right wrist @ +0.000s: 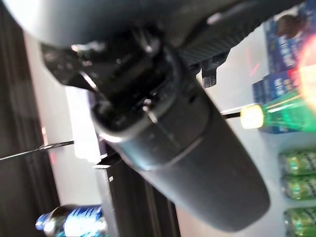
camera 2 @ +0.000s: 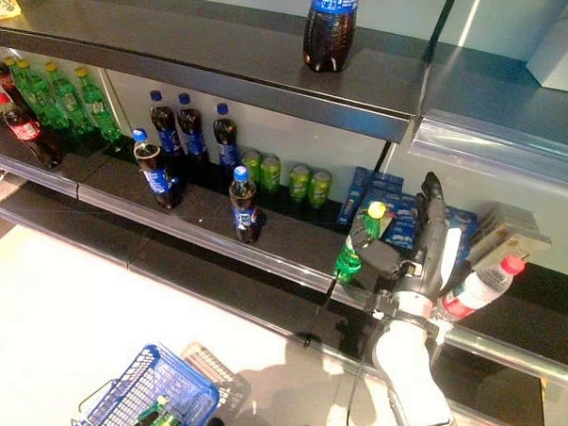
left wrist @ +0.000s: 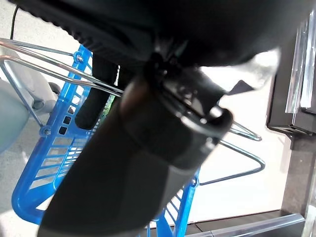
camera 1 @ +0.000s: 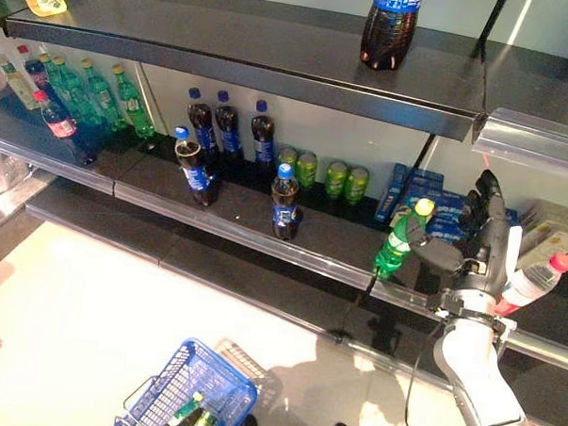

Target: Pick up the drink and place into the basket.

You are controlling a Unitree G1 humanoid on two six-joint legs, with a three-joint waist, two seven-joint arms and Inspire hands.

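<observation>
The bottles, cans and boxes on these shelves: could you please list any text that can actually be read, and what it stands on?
None can be read.
Cola bottles: blue labels, print too small.
Green bottle by the right hand: print blurred.
Green cans: markings illegible.
Blue boxes: print unreadable.
Clear bottle with red cap: label unreadable.

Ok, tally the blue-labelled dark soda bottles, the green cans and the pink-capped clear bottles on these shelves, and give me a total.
Blue-labelled dark soda bottles: 6
Green cans: 4
Pink-capped clear bottles: 1
Total: 11
</observation>
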